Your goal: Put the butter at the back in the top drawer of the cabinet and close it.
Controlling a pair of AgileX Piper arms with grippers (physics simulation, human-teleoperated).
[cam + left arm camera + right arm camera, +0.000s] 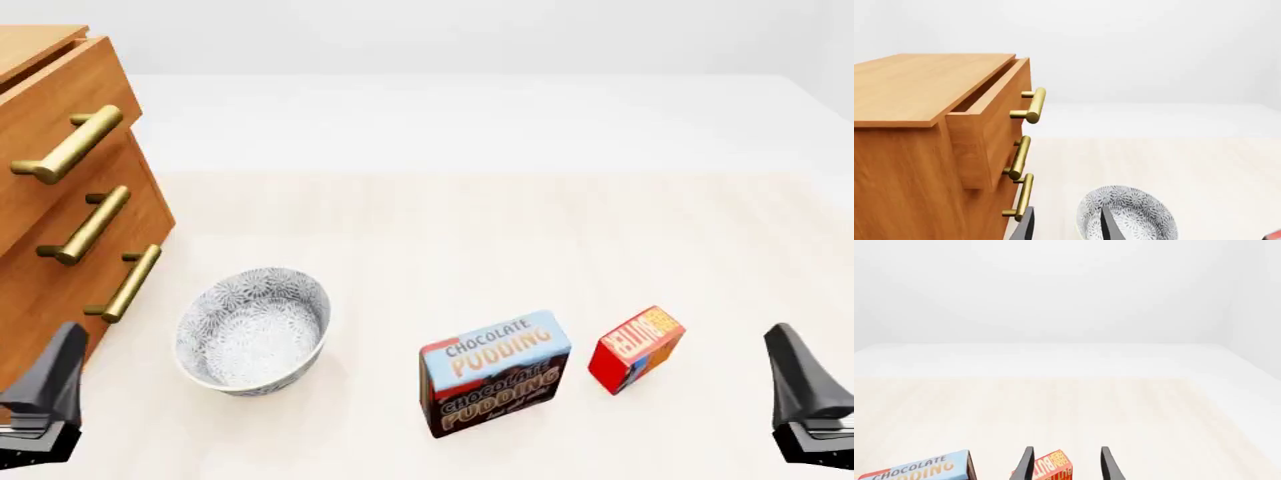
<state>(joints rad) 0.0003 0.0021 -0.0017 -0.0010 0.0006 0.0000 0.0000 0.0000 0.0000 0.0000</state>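
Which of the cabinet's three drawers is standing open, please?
The top drawer: its front juts out past the two lower drawers, which sit flush and shut.

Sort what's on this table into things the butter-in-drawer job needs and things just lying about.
Needed: butter; top drawer, already partly open; cabinet.
Lying about: patterned bowl; Chocolate Pudding box.
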